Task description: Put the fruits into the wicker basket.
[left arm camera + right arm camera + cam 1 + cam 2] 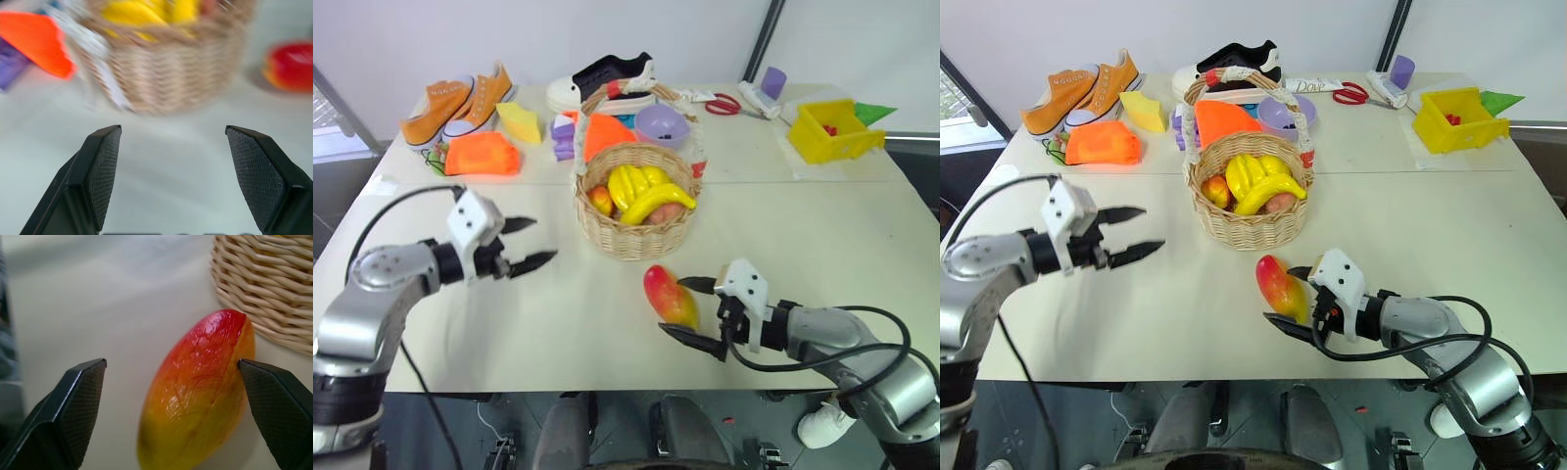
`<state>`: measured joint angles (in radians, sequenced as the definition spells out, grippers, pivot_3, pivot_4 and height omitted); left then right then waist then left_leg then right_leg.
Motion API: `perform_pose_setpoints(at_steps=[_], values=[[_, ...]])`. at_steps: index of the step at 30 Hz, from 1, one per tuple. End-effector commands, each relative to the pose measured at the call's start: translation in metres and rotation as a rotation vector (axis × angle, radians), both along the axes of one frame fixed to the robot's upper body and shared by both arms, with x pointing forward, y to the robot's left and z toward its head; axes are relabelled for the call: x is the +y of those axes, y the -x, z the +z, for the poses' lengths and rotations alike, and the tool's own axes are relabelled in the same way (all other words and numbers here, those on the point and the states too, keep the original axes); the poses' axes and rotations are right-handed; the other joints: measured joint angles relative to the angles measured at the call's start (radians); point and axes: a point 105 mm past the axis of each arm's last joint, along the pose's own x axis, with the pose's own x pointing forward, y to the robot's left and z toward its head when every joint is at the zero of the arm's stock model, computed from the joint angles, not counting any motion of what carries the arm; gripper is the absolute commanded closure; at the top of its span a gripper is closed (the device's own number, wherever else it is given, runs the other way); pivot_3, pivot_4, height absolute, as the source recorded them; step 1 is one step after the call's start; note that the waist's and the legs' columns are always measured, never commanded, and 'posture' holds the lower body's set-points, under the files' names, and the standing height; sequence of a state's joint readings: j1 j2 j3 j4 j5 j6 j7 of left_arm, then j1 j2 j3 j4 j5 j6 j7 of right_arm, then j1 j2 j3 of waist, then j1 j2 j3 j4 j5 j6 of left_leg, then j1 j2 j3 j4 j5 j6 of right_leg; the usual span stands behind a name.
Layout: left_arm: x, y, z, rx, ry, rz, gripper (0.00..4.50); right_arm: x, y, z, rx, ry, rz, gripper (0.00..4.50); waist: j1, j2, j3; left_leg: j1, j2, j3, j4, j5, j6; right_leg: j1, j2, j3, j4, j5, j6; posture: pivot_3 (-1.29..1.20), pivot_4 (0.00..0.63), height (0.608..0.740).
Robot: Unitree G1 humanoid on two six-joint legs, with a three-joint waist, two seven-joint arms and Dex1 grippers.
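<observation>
wicker basket [636, 211], round and tan, standing on the counter [822, 225] ahead of both grippers, its red-and-white wrapped handle arching over the far rim; it lies beyond the right gripper's fingertips and to the right of the left gripper's. banana [646, 191], a yellow bunch, resting inside the basket beside reddish fruit. mango [671, 297], red at the top shading to yellow, lying on the counter just in front of the basket, apart from its wall; it sits between the spread fingers of the right gripper [697, 311], the far finger beside its skin and the other standing clear, so the fruit is not clamped. left gripper [530, 243], fingers apart and empty, hovering above bare counter, well to the left of the basket and pointing toward it.
</observation>
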<state>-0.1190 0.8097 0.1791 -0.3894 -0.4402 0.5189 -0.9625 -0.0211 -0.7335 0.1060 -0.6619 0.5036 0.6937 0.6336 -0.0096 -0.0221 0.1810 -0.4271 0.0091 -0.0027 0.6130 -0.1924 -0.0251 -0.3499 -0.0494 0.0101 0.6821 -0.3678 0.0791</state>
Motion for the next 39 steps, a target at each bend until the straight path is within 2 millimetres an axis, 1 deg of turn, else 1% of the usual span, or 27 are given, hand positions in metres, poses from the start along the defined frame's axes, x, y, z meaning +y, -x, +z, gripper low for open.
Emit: perform_pose_setpoints(at_steps=[1, 5, 9, 14, 17, 19, 20, 21, 24, 26, 28, 30, 32, 33, 36, 37, 39], values=[[-0.008, 0.009, 0.013, -0.068, 0.003, -0.052, 0.86, 0.007, 0.000, -0.015, 0.050, 0.009, -0.029, 0.00, 0.000, -0.002, -0.002, 0.000, 0.000, 0.000, 0.000, 0.000, 0.000, 0.000, 0.000, 0.000, 0.000, 0.000, 0.000, 0.00, 0.150, 0.733], [-0.009, 0.009, 0.010, -0.055, 0.020, -0.033, 0.86, 0.007, -0.007, -0.020, 0.026, 0.034, -0.064, 0.00, -0.006, -0.002, -0.002, 0.000, 0.000, 0.000, -0.001, 0.000, 0.000, -0.001, 0.000, 0.000, 0.000, 0.000, -0.001, 0.00, 0.150, 0.733], [-0.013, 0.008, 0.010, -0.055, 0.051, -0.020, 0.86, 0.001, -0.015, -0.023, 0.001, 0.076, -0.098, 0.00, -0.005, -0.002, -0.002, 0.000, 0.001, 0.000, -0.002, 0.000, 0.000, -0.002, 0.000, 0.000, 0.000, 0.000, 0.000, 0.00, 0.150, 0.733], [-0.017, 0.006, 0.010, -0.056, 0.067, -0.011, 0.86, -0.004, -0.020, -0.020, -0.016, 0.088, -0.118, 0.00, -0.004, -0.002, -0.002, -0.001, 0.000, 0.000, -0.001, 0.000, 0.000, -0.003, 0.001, 0.000, 0.001, 0.001, 0.000, 0.00, 0.150, 0.733], [-0.018, 0.004, 0.011, -0.056, 0.071, -0.004, 0.83, -0.003, -0.021, -0.014, -0.034, 0.056, -0.121, 0.85, -0.004, -0.002, -0.002, -0.001, 0.000, 0.000, -0.001, 0.000, 0.000, -0.003, 0.001, 0.000, 0.001, 0.001, 0.000, 0.00, 0.150, 0.733], [-0.017, 0.003, 0.011, -0.056, 0.078, 0.004, 0.83, -0.001, -0.020, -0.008, -0.057, 0.049, -0.103, 1.78, -0.004, -0.001, -0.002, -0.001, 0.000, 0.000, -0.001, 0.000, 0.000, -0.003, 0.001, 0.000, 0.001, 0.001, 0.000, 0.00, 0.150, 0.733], [-0.016, 0.003, 0.011, -0.056, 0.080, 0.010, 0.83, 0.000, -0.019, -0.005, -0.066, 0.041, -0.090, 2.12, -0.004, -0.002, -0.002, -0.001, 0.000, 0.000, -0.001, 0.000, 0.000, -0.003, 0.001, 0.000, 0.001, 0.001, 0.000, 0.00, 0.150, 0.733], [-0.015, 0.003, 0.011, -0.056, 0.082, 0.020, 0.83, 0.002, -0.019, 0.000, -0.087, 0.032, -0.076, 2.20, -0.004, -0.002, -0.002, -0.001, 0.000, 0.000, -0.001, 0.000, 0.000, -0.003, 0.001, 0.000, 0.001, 0.001, 0.000, 0.00, 0.150, 0.733], [-0.008, 0.001, 0.007, -0.048, 0.083, 0.057, 0.83, 0.008, -0.014, 0.019, -0.141, -0.002, -0.014, 2.20, -0.006, -0.001, -0.001, -0.001, 0.000, 0.000, -0.001, 0.000, 0.000, -0.003, 0.001, 0.000, 0.001, 0.001, 0.000, 0.00, 0.150, 0.733], [-0.002, 0.001, 0.003, -0.043, 0.086, 0.086, 0.83, 0.018, -0.011, 0.046, -0.183, -0.071, 0.049, 2.20, -0.008, -0.001, -0.001, -0.001, 0.001, 0.000, -0.001, 0.000, 0.000, -0.003, 0.002, 0.000, 0.001, 0.001, 0.000, 0.00, 0.150, 0.733], [0.002, 0.001, 0.000, -0.041, 0.087, 0.108, 0.83, 0.026, -0.014, 0.073, -0.237, -0.128, 0.079, 2.20, -0.009, -0.001, -0.001, -0.001, 0.001, 0.000, -0.001, 0.000, 0.000, -0.003, 0.002, 0.000, 0.002, 0.001, 0.000, 0.00, 0.150, 0.733], [0.004, 0.002, -0.001, -0.045, 0.091, 0.116, 0.83, 0.033, -0.023, 0.096, -0.293, -0.142, 0.080, 2.20, -0.011, -0.001, -0.001, -0.001, 0.001, 0.000, -0.001, 0.000, 0.000, -0.003, 0.002, 0.000, 0.002, 0.001, 0.000, 0.00, 0.150, 0.733], [0.004, 0.003, 0.001, -0.059, 0.107, 0.113, 0.83, 0.036, -0.038, 0.107, -0.325, -0.094, 0.043, 2.20, -0.008, -0.001, -0.001, -0.001, 0.001, 0.000, -0.001, 0.000, 0.000, -0.003, 0.002, 0.000, 0.002, 0.001, 0.000, 0.00, 0.150, 0.733], [0.003, 0.003, 0.002, -0.065, 0.112, 0.110, 0.83, 0.036, -0.043, 0.109, -0.328, -0.076, 0.029, 2.20, -0.006, -0.001, -0.001, -0.001, 0.001, 0.000, -0.001, 0.000, 0.000, -0.003, 0.002, 0.000, 0.002, 0.001, 0.000, 0.00, 0.150, 0.733], [0.001, 0.005, 0.004, -0.078, 0.116, 0.099, 0.83, 0.034, -0.073, 0.111, -0.301, -0.033, -0.098, 2.20, -0.003, -0.002, -0.002, -0.001, 0.001, 0.000, -0.001, 0.000, 0.000, -0.003, 0.001, 0.000, 0.001, 0.001, 0.000, 0.00, 0.150, 0.733], [0.001, 0.004, 0.005, -0.080, 0.118, 0.097, 0.83, 0.034, -0.079, 0.111, -0.296, -0.024, -0.118, 2.20, -0.005, -0.002, -0.002, -0.001, 0.000, 0.000, -0.001, 0.000, 0.000, -0.004, 0.000, 0.000, 0.001, 0.001, 0.000, 0.00, 0.150, 0.733], [-0.001, 0.004, 0.004, -0.081, 0.112, 0.091, 0.83, 0.037, -0.095, 0.105, -0.276, -0.009, -0.164, 2.20, -0.007, -0.002, -0.002, -0.001, 0.000, 0.000, -0.001, 0.000, 0.000, -0.004, 0.000, 0.000, 0.001, 0.001, 0.000, 0.00, 0.150, 0.733]])
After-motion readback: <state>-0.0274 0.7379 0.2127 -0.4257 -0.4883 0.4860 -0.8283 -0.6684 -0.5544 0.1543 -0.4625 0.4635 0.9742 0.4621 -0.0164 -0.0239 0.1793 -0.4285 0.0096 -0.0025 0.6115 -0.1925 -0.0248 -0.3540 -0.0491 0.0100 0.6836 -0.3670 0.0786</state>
